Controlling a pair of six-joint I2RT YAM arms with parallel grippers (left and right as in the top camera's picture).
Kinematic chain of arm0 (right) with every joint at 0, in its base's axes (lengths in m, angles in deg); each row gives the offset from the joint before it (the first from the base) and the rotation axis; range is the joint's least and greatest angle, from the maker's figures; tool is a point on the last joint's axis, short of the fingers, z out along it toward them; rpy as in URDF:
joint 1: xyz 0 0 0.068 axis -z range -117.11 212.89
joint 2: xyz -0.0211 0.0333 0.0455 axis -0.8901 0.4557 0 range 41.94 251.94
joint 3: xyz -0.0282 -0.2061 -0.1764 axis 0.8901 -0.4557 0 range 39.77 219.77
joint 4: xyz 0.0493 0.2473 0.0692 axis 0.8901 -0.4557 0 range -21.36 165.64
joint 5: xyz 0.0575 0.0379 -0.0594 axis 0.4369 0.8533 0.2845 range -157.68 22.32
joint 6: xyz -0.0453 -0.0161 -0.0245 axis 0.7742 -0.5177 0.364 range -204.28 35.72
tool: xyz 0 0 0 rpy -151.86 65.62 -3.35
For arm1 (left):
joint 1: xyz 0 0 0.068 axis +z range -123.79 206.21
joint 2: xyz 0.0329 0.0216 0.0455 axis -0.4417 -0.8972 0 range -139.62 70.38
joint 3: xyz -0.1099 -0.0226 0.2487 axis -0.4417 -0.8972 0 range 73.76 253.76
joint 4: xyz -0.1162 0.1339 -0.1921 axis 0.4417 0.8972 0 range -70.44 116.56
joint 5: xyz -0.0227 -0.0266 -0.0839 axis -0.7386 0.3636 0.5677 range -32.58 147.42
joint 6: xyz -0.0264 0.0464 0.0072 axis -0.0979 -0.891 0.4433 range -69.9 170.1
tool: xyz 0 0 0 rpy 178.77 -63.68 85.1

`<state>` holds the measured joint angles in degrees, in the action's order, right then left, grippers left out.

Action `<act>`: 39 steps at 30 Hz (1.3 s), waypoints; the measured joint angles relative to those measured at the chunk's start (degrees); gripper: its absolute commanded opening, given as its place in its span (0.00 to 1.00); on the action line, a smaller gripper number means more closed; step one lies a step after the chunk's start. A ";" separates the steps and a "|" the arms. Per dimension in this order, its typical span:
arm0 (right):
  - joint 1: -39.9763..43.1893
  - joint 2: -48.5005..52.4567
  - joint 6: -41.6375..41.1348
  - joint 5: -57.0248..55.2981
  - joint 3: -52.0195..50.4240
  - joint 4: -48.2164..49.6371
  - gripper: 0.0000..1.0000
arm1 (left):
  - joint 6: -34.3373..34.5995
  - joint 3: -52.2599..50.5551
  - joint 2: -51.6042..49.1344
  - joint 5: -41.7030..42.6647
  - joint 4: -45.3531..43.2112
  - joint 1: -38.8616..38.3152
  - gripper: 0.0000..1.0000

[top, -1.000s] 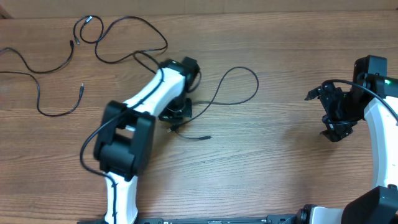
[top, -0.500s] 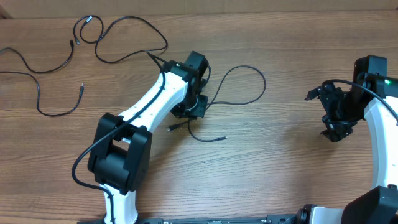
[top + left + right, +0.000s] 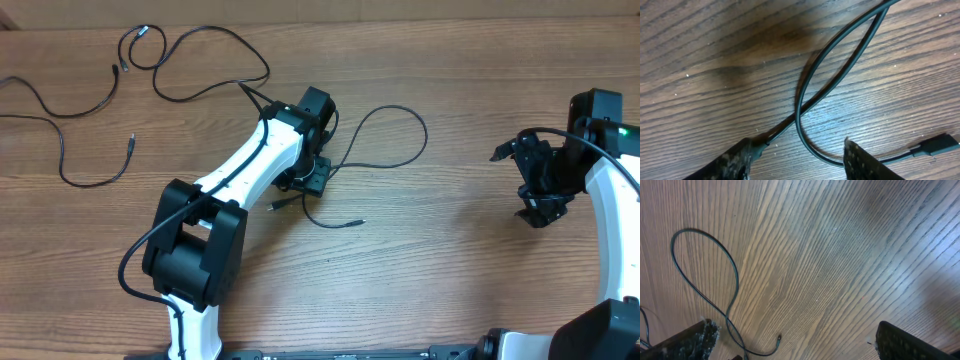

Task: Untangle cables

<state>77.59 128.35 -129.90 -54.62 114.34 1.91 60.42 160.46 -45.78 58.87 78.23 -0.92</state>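
- Table: wood-grain top, bare along the near edge between the two arm bases.
- Plug: the free end of the black looped cable and the cable part lying nearest the robot. It rests flat on the wood, just right of the left gripper.
- Left gripper, wrist view: jaws stand apart, nothing pinched. The looped cable crosses itself on the table just ahead of the fingertips. One strand runs up against the left finger, and the plug lies off to the right.
- Right gripper: well apart from all cables, at the right side. The wrist view shows the fingers spread wide and empty.
- Looped cable, body: a rounded loop opening to the right of the left arm, its two strands converging under the gripper.
- Far cables: thin black leads at the far left corner in overlapping curves. Another lead lies further left. Which strands cross over which cannot be told.
- Handling, judged: light, limp and thin, with a smooth jacket likely to slide through the pads. It drags rather than lifts cleanly.
- Hold point, judged: a single strand clear of the crossing, or close behind the plug, so that the loop pulls open instead of tightening.
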 measured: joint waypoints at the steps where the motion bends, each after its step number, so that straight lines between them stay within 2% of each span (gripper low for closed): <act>1: -0.02 0.00 -0.02 0.00 0.00 0.00 1.00 | -0.13 -0.04 0.00 0.00 -0.07 0.00 0.66; 11: 0.00 0.00 0.00 0.02 0.00 0.02 1.00 | -3.34 -7.02 -0.02 -0.15 -7.89 0.00 0.61; 16: 0.00 0.00 -0.02 0.00 0.00 0.00 1.00 | -3.63 -8.79 -0.07 -2.19 -9.64 0.00 0.42; 18: -0.02 0.00 0.00 0.00 0.00 0.02 1.00 | -3.87 -8.79 -0.07 -3.02 -9.70 0.00 0.39; 20: 0.00 0.00 -0.04 0.00 0.00 -0.02 1.00 | -4.20 -8.85 -0.07 -3.48 -9.88 0.00 0.31; 21: 0.00 0.00 -0.02 0.02 0.00 0.02 1.00 | -4.44 -8.85 -0.07 -3.52 -9.92 0.00 0.23; 22: 0.00 0.00 -0.02 0.00 0.00 0.02 1.00 | -4.57 -8.85 -0.07 -3.65 -9.99 0.00 0.19; 28: 0.00 0.00 -0.04 0.00 0.00 0.00 1.00 | -4.79 -8.90 -0.07 -3.48 -10.25 0.00 0.09; 29: 0.00 0.00 -0.02 0.00 0.00 0.00 1.00 | -4.76 -8.90 -0.07 -3.45 -10.27 0.00 0.04; 35: 0.00 0.00 -0.02 0.00 0.00 0.00 1.00 | -4.76 -8.90 -0.07 -2.78 -9.53 0.00 0.04; 39: -0.02 0.00 -0.02 0.00 0.00 0.02 1.00 | -4.76 -8.76 -0.07 1.07 -5.86 0.22 0.04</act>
<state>77.57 128.35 -129.93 -54.62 114.34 1.93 55.66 151.70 -45.84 59.94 72.38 -0.70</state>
